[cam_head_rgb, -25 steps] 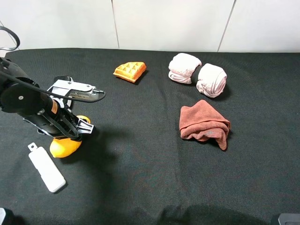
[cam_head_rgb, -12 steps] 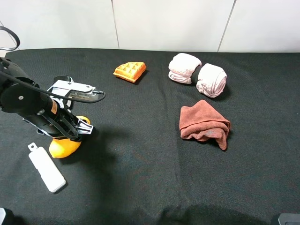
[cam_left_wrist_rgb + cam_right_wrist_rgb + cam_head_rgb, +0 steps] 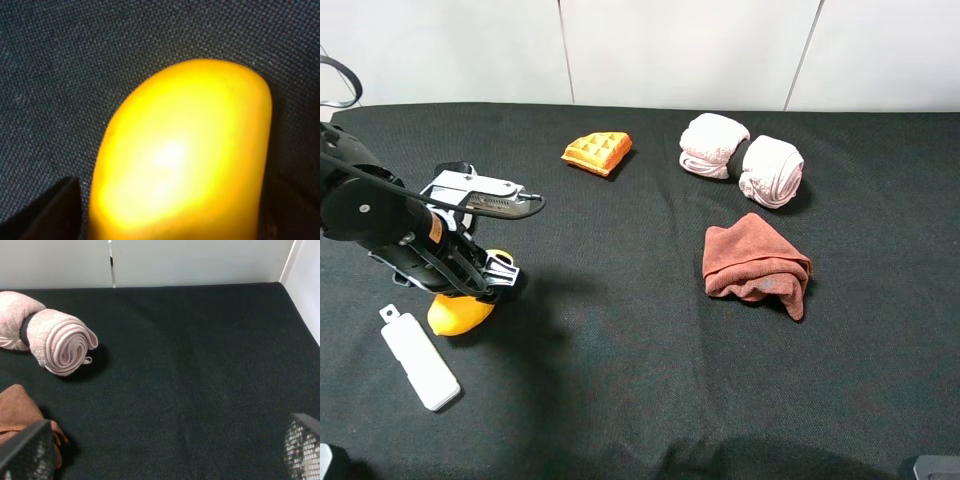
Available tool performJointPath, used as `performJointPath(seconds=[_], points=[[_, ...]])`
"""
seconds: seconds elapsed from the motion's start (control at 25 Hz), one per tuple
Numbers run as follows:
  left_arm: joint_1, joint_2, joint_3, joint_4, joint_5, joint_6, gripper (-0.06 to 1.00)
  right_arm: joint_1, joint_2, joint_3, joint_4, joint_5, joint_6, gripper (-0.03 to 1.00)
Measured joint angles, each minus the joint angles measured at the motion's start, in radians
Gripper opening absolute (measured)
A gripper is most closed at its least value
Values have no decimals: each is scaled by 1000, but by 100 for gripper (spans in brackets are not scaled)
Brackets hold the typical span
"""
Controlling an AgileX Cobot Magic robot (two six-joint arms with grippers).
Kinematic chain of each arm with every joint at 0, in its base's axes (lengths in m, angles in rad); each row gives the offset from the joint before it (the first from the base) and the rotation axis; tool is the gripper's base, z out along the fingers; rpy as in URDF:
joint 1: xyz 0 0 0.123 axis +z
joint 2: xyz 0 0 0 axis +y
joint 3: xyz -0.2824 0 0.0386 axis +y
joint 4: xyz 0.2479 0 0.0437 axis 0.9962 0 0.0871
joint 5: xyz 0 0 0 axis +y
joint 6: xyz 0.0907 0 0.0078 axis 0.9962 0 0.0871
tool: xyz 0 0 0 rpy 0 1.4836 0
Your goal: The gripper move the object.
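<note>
Black cloth table [image 3: 640, 400], nothing on it that holds anything else; no lettering I can read on any item. My left gripper [image 3: 470, 285] sits low at the left of the high view, directly over the object [image 3: 455, 313], a glossy yellow-orange mango lying on the cloth at lower left. Its long axis runs diagonally there, from the rounded end at lower left up toward the right, where it passes under my fingers. In my left wrist view the object [image 3: 185, 155] fills most of the frame, rounded tip toward the upper right, a dark finger [image 3: 45, 212] just beside it at lower left; whether I am clamped on it or only straddling it I cannot tell. White rectangular bar [image 3: 418, 360] lies just below-left of the mango, apart from it. Orange waffle wedge [image 3: 597, 151] upper centre; two rolled pink towels [image 3: 742, 159] upper right, touching; crumpled rust-brown cloth [image 3: 756, 266] right of centre. My right gripper [image 3: 160, 452] shows only mesh-faced fingertips at the lower corners of its wrist view, spread wide, holding nothing
</note>
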Motion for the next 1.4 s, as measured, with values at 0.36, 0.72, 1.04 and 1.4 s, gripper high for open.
performJointPath(seconds=[0.36, 0.72, 1.04, 1.4], points=[[0, 0, 0, 0, 0, -8, 86, 0, 0, 0, 1, 0, 0, 70], [0, -7, 0, -21, 0, -16, 86, 0, 0, 0, 1, 0, 0, 70], [0, -90, 0, -26, 6, -18, 86, 0, 0, 0, 1, 0, 0, 70], [0, -264, 1, -26, 58, -15, 86, 0, 0, 0, 1, 0, 0, 70]])
